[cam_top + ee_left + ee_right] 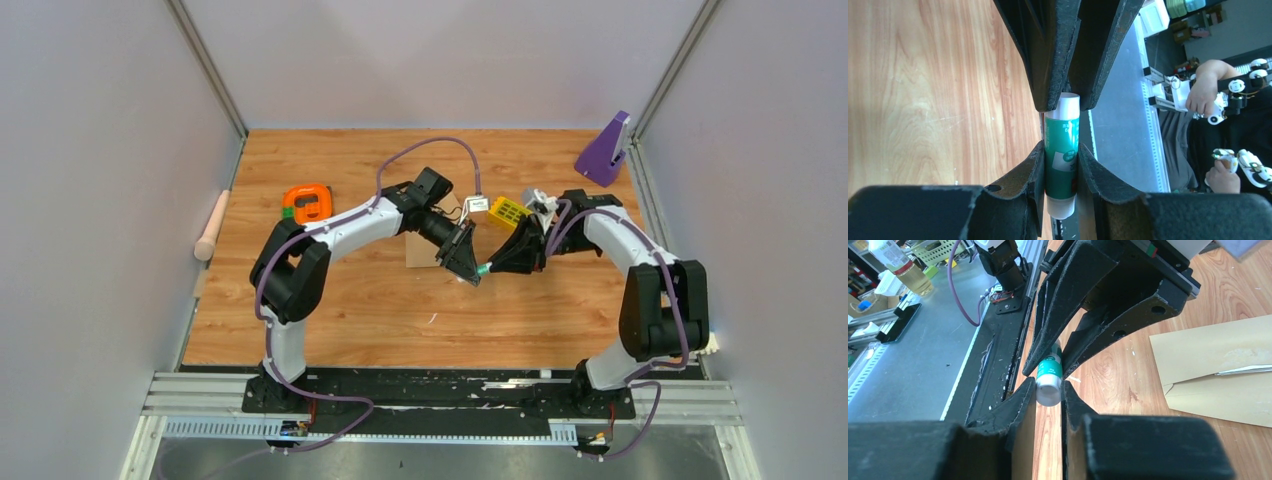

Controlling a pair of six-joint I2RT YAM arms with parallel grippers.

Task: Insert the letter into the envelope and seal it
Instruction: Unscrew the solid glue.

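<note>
Left claw (pixel 1060 146): clamped on the green body of the glue stick (pixel 1062 167), which it holds in the air between the two arms.
Right claw (pixel 1048 386): its pads press both sides of the white cap (pixel 1068 104), so it reads as closed on the cap.
Step judged: pulling the cap off so the flap can be glued.
Risk, weak hold: the right claw's fingers taper, so the round cap could slip out during the pull and stay on the stick.
Risk, skewed pull: the two claws meet nearly nose to nose. A pull off the stick's axis could twist the tube in the left claw or lever it free, dropping it onto the tabletop (pixel 380 310).
Risk, over-squeeze: a hard clamp on the body may pinch the cap tighter.
Risk, collision: the fingers almost touch and could knock together.
Envelope (pixel 1208 355): lies flat on the tabletop just beyond the claws, flap unsealed. A dropped stick or cap could land on it or shift it.
Letter: not clearly seen. A pale sliver (pixel 1243 370) at the flap line may be its edge, but I cannot tell.
Far clutter: the orange tape measure (pixel 307 203) and purple stand (pixel 605 150) sit well apart and probably pose no hazard.
</note>
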